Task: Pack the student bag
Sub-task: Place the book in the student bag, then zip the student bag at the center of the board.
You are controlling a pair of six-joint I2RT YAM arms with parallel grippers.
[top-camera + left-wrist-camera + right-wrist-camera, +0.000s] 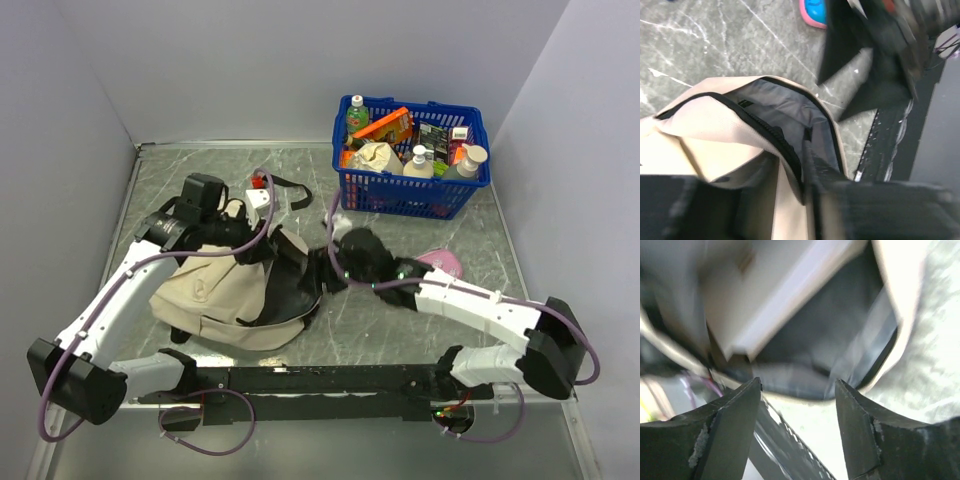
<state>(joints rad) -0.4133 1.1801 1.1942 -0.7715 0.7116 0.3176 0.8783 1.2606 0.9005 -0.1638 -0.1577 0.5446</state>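
1. On the left half of the surface point(360, 335), the student bag point(215, 290) lies slumped, its mouth unzipped and gaping toward the right arm.
2. Your left claw point(801, 175) looks clenched on the black zip rim point(765, 125), propping the mouth up.
3. Your right claw point(797, 400) hangs released and empty just before that opening.
4. Against the dark lining point(785, 110) you can see nothing packed. The pink pencil case point(440, 262) lies outside and the blue basket point(410, 195) is full, so packing seems barely begun.

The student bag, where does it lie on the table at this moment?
In the top view, the student bag lies left of the table's centre, its open mouth toward the right gripper; the blue basket stands behind it, at the far right.
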